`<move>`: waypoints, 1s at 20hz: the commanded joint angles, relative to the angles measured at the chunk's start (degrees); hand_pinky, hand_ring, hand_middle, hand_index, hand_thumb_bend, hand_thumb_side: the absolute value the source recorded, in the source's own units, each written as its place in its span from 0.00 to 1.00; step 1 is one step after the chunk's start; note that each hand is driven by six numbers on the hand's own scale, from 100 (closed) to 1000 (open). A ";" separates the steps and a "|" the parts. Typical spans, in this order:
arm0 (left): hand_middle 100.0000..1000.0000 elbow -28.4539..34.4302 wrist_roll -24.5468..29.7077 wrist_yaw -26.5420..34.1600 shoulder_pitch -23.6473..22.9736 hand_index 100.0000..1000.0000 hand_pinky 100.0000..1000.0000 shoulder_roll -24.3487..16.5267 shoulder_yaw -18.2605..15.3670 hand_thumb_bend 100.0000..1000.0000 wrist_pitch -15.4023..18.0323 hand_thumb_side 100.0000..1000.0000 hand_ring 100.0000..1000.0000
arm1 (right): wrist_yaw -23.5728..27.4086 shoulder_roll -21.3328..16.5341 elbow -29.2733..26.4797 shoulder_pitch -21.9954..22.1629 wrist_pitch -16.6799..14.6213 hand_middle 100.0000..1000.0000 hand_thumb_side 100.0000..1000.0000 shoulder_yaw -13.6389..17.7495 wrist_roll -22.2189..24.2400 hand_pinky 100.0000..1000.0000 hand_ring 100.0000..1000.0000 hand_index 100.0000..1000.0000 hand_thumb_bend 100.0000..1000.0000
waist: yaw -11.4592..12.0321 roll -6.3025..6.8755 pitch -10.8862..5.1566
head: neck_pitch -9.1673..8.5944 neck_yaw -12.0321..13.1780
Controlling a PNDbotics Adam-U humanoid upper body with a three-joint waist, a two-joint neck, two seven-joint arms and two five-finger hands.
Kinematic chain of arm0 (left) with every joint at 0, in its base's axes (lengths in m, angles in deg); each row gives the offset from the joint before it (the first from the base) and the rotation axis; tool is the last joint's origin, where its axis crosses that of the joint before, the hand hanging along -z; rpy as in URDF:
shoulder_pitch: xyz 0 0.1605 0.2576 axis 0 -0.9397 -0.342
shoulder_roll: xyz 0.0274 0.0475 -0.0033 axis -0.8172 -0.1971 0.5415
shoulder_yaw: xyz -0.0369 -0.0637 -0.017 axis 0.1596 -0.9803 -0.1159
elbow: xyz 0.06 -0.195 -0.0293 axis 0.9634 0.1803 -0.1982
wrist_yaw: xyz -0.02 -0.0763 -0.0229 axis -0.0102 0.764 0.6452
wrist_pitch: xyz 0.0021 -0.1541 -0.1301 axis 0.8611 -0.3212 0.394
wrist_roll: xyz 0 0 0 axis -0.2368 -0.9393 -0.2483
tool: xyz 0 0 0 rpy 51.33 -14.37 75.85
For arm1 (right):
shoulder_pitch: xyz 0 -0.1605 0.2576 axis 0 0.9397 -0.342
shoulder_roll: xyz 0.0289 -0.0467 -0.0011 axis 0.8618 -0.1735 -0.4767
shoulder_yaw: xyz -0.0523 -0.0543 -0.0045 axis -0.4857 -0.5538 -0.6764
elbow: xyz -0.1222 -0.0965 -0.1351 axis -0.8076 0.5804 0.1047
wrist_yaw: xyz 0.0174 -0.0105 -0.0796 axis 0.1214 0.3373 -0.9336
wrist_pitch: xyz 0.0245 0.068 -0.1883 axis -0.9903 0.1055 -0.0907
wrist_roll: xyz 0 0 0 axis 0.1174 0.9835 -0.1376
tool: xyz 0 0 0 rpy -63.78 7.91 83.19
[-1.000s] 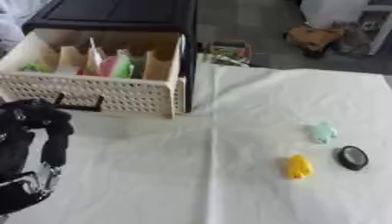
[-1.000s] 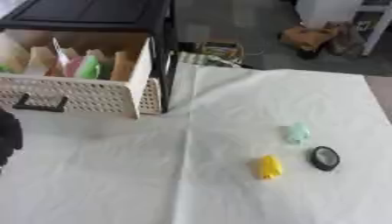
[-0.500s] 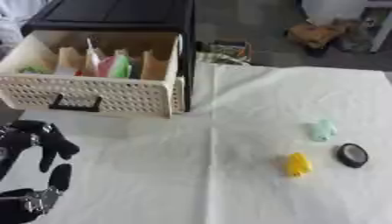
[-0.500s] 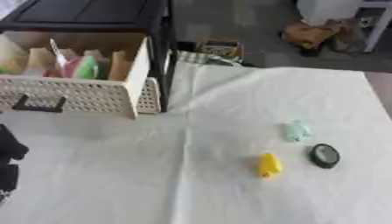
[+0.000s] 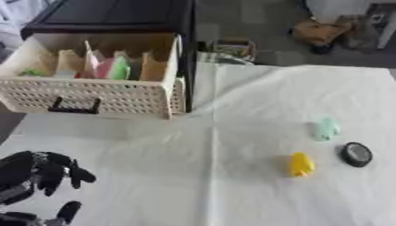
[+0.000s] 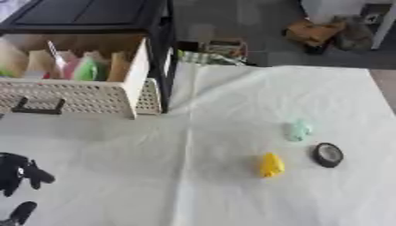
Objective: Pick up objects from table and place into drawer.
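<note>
An open beige lattice drawer (image 5: 93, 95) juts from a black cabinet (image 5: 116, 13) at the upper left. It holds several upright items, pink, green and tan. On the white cloth at the right lie a small yellow object (image 5: 301, 164), a pale green object (image 5: 325, 128) and a black round object (image 5: 356, 154). My left hand (image 5: 35, 176) shows at the lower left corner, well below the drawer front and far from the three objects. Its fingers are relaxed and hold nothing. My right hand shows in neither view.
The white cloth (image 5: 232, 110) covers the table up to its far edge. Beyond that edge, boxes and brown clutter (image 5: 325, 31) lie on the floor. A black handle (image 5: 74, 106) sits on the drawer front.
My left hand has dropped from just below the drawer front to the lower left corner. The three objects on the cloth have stayed put.
</note>
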 commanded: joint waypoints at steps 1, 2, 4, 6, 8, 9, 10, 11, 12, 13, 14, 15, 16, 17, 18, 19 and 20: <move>0.49 0.79 3.29 -1.52 0.67 0.80 0.23 -3.81 -0.68 0.01 -1.97 0.34 0.35 | 0.04 -0.59 -0.95 0.20 -0.81 0.39 0.97 0.93 0.40 0.60 0.62 0.77 0.18 | -0.14 0.32 -1.15 | 0.42 0.40; 0.49 0.79 3.89 -2.02 0.85 0.80 0.24 -4.35 -0.70 0.01 -2.46 0.34 0.38 | 0.24 -0.41 -0.95 0.46 -1.03 0.39 0.98 1.01 0.51 0.61 0.63 0.77 0.17 | -0.19 0.44 -1.16 | 0.49 0.50; 0.52 0.79 4.63 -2.74 1.39 0.82 0.28 -5.20 -0.71 0.01 -3.38 0.34 0.44 | 0.59 0.00 -0.95 1.03 -1.39 0.39 0.98 1.15 0.70 0.62 0.64 0.77 0.16 | -0.28 0.64 -1.17 | 0.58 0.65; 0.55 0.79 5.02 -3.15 1.90 0.84 0.31 -5.72 -0.70 0.01 -4.23 0.34 0.48 | 0.86 0.49 -0.95 1.51 -1.71 0.40 0.99 1.34 0.70 0.63 0.65 0.78 0.14 | -0.38 0.77 -1.16 | 0.63 0.75; 0.57 0.79 5.53 -3.43 2.39 0.86 0.33 -6.21 -0.69 0.01 -5.23 0.34 0.50 | 0.41 1.25 -0.95 2.35 -1.88 0.40 1.00 1.81 0.19 0.65 0.66 0.79 0.14 | -0.58 0.96 -1.12 | 0.71 1.03; 0.58 0.79 5.79 -3.54 2.75 0.86 0.34 -6.44 -0.69 0.01 -5.75 0.34 0.52 | -0.03 1.66 -0.95 2.88 -1.89 0.40 1.00 1.87 0.08 0.65 0.66 0.79 0.15 | -0.66 1.03 -1.10 | 0.76 1.14; 0.58 0.79 6.01 -3.64 3.06 0.87 0.35 -6.66 -0.70 0.01 -6.25 0.34 0.53 | -0.48 2.03 -0.95 3.34 -1.88 0.40 1.00 1.81 0.14 0.66 0.67 0.79 0.16 | -0.74 1.08 -1.08 | 0.78 1.23; 0.59 0.79 6.25 -3.78 3.35 0.87 0.36 -6.93 -0.71 0.01 -6.78 0.34 0.54 | -0.92 2.38 -0.95 3.79 -1.84 0.40 1.00 1.72 0.39 0.66 0.67 0.79 0.16 | -0.83 1.12 -1.07 | 0.77 1.31; 0.60 0.79 6.52 -3.89 3.64 0.87 0.37 -7.19 -0.71 0.01 -7.31 0.34 0.55 | -1.26 2.68 -0.95 4.19 -1.81 0.40 1.00 1.70 0.58 0.66 0.67 0.79 0.17 | -0.92 1.15 -1.05 | 0.76 1.47; 0.60 0.79 6.87 -3.99 3.97 0.87 0.37 -7.44 -0.71 0.01 -7.84 0.34 0.56 | -1.47 2.93 -0.95 4.56 -1.80 0.40 1.00 1.74 0.62 0.66 0.67 0.79 0.16 | -0.99 1.19 -1.05 | 0.75 1.64; 0.61 0.79 7.36 -4.11 4.26 0.87 0.38 -7.74 -0.67 0.01 -8.34 0.34 0.57 | -1.57 3.11 -0.95 4.86 -1.81 0.40 1.00 1.81 0.56 0.66 0.67 0.79 0.17 | -1.07 1.23 -1.03 | 0.70 1.79; 0.61 0.79 7.95 -4.32 4.56 0.87 0.38 -8.11 -0.65 0.01 -8.86 0.34 0.57 | -1.64 3.23 -0.95 5.12 -1.84 0.40 1.00 1.87 0.46 0.66 0.67 0.79 0.17 | -1.17 1.25 -1.02 | 0.65 1.88; 0.61 0.79 8.43 -4.49 4.83 0.87 0.38 -8.35 -0.61 0.01 -9.26 0.34 0.57 | -1.68 3.29 -0.95 5.29 -1.89 0.40 1.00 1.92 0.37 0.66 0.67 0.79 0.17 | -1.23 1.27 -1.01 | 0.62 1.93; 0.61 0.79 8.88 -4.58 5.12 0.87 0.37 -8.61 -0.56 0.01 -9.63 0.34 0.58 | -1.72 3.32 -0.95 5.42 -1.92 0.40 1.00 1.95 0.31 0.66 0.67 0.79 0.17 | -1.33 1.29 -0.99 | 0.60 2.00; 0.60 0.79 9.43 -4.51 5.52 0.86 0.37 -8.83 -0.49 0.01 -10.08 0.34 0.57 | -1.75 3.37 -0.95 5.51 -1.95 0.40 1.00 2.00 0.26 0.65 0.67 0.79 0.17 | -1.46 1.30 -0.98 | 0.55 2.08; 0.59 0.79 9.97 -4.32 6.01 0.86 0.37 -8.97 -0.46 0.01 -10.59 0.34 0.57 | -1.75 3.44 -0.95 5.58 -1.97 0.40 1.00 2.04 0.23 0.65 0.66 0.78 0.17 | -1.59 1.31 -0.96 | 0.46 2.13; 0.59 0.79 10.45 -4.07 6.51 0.85 0.36 -9.07 -0.45 0.01 -11.08 0.34 0.57 | -1.75 3.51 -0.95 5.65 -1.98 0.40 1.00 2.07 0.21 0.65 0.66 0.78 0.17 | -1.69 1.31 -0.93 | 0.38 2.18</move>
